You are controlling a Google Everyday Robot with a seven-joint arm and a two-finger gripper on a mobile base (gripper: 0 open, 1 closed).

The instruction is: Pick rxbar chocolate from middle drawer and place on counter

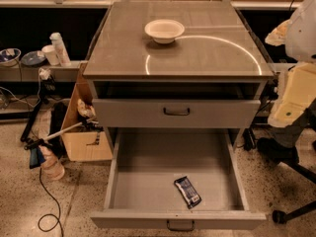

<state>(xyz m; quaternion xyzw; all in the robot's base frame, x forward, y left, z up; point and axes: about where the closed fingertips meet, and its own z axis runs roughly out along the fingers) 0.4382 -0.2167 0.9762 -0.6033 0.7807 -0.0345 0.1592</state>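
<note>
The rxbar chocolate, a dark wrapper with a pale label patch, lies flat on the floor of the open middle drawer, near its front right. The drawer is pulled far out and its dark handle is at the bottom edge. The counter, grey-brown with a thin white arc line, tops the cabinet. My right gripper is in view. The white rounded shape at the right edge is my right arm.
A white bowl stands on the counter at the back centre. A shallower drawer front with a black handle sits above the open drawer, slightly pulled out. A cardboard box and cables lie on the left. A chair stands on the right.
</note>
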